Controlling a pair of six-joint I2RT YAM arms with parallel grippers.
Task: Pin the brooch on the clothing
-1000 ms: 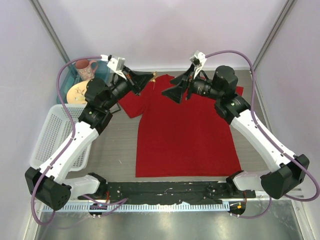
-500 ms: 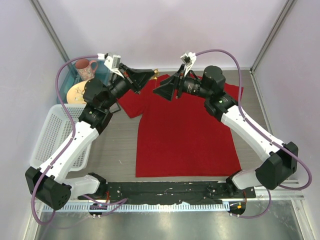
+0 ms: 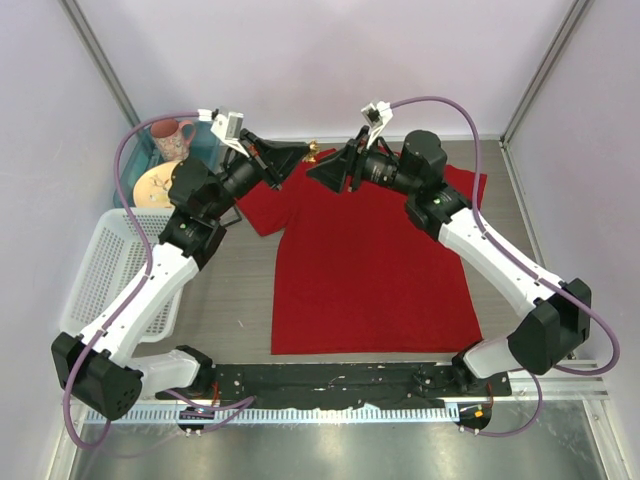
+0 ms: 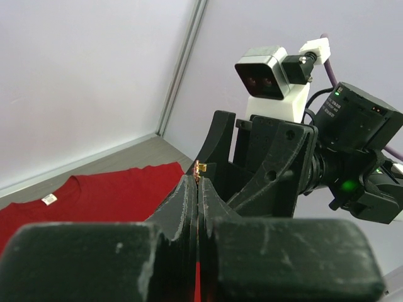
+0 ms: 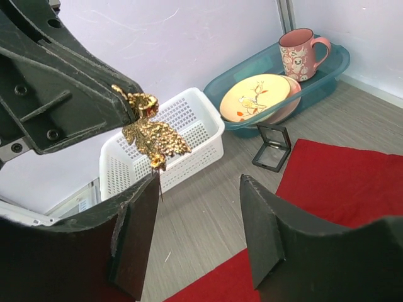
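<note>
Left gripper (image 4: 198,182) was clamped tight on the brooch (image 5: 151,135), the golden leaf poking out past its fingertips, held in the air over the red shirt (image 3: 370,270) by the collar, near the far edge of the table (image 3: 230,300). Right gripper (image 5: 198,189) faced it nose to nose, jaws apart and gripping nothing, one jaw just under the brooch. The shirt lay flat mid-table; a white basket (image 3: 105,270) sat at the left edge.
</note>
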